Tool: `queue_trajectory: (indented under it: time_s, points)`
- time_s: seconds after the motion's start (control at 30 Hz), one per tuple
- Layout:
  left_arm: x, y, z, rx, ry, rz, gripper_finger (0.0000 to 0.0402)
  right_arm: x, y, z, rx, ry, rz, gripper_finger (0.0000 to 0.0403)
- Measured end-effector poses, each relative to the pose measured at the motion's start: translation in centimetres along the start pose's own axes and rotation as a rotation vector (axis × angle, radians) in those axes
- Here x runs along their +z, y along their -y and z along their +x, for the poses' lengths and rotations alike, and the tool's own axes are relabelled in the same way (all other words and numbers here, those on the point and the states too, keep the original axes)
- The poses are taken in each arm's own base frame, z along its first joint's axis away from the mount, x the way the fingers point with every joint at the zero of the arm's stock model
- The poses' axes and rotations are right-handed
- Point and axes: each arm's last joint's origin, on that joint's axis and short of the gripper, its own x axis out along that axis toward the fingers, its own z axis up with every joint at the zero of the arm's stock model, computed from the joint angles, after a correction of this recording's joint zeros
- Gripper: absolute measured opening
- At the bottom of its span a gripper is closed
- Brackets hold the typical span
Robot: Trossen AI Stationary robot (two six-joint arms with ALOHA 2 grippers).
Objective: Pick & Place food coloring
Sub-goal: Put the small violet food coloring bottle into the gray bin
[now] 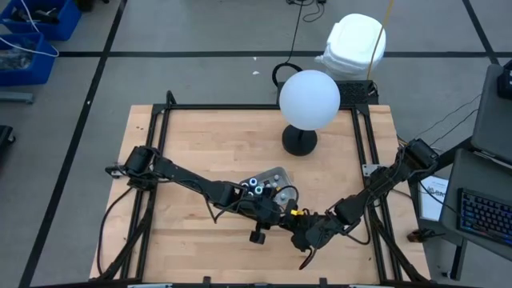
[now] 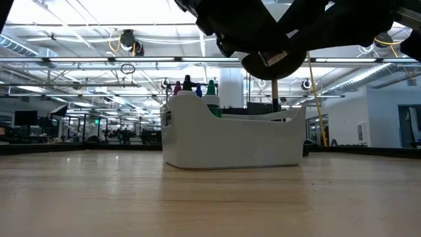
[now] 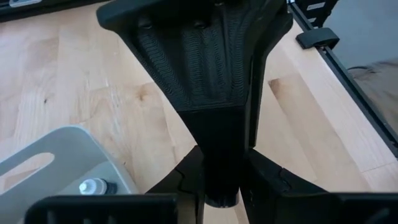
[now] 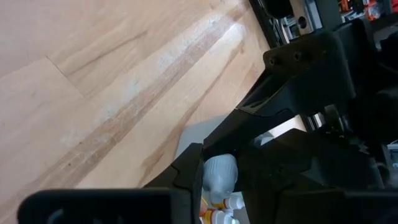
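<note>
White-capped food coloring bottle sits clenched between my right gripper fingers, more bottles just below it. Beyond, my left gripper looks closed, beside the tray. No label is readable.

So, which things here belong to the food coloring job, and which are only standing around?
For the job:
- small food coloring bottles with coloured caps
- white plastic bin holding them
- left end effector
- right end effector

Standing around:
- white globe lamp on black base
- white bucket on floor
</note>
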Motion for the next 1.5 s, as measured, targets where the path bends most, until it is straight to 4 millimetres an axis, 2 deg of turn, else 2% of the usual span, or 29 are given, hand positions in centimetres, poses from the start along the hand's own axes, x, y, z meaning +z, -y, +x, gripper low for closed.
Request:
queue_trajectory:
  time_s: [0.3,0.6,0.73,0.83,0.93,1.0,1.1,1.2,1.3,1.4,1.5]
  points:
    - [0.0,0.0,0.0,-0.001,0.0,0.013,0.0088,-0.1,0.2,0.2,0.013,0.008,0.026,0.0069]
    - [0.6,0.5,-0.7,-0.007,0.032,0.004,0.0186,-0.3,0.0,0.1,0.024,-0.014,0.064,0.0058]
    - [1.1,1.1,-2.5,-0.065,0.007,0.001,0.0224,-0.6,-0.1,0.1,0.038,-0.045,0.046,0.0057]
    - [0.7,2.5,-4.7,-0.126,-0.109,-0.037,0.0236,-1.3,-0.2,-0.2,0.058,-0.103,0.053,0.0056]
    - [-1.0,5.3,-6.2,-0.115,-0.211,0.056,0.0231,-1.6,0.7,-0.7,0.089,-0.183,0.102,0.0056]
    - [-2.1,7.1,-7.5,-0.102,-0.21,0.118,0.0219,-1.8,1.6,-0.9,0.118,-0.258,0.114,0.0056]
    - [-4.3,8.7,-9.7,0.009,-0.158,0.108,0.0195,-1.0,4.2,-1.4,0.119,-0.3,0.151,0.0056]
    - [-8.7,9.2,-10.2,0.124,-0.071,0.112,0.0166,-0.6,7.0,-1.5,0.21,-0.291,0.193,0.0056]
    - [-13.1,9.0,-10.3,0.113,0.042,0.084,0.0137,-0.8,10.2,-1.1,0.267,-0.238,0.239,0.0055]
    - [-16.9,8.2,-10.1,0.098,0.127,0.011,0.0107,-2.1,12.6,-0.6,0.328,-0.216,0.278,0.0055]
    - [-19.0,7.8,-10.3,0.064,0.2,-0.025,0.0078,-4.2,14.0,0.0,0.393,-0.239,0.338,0.0055]
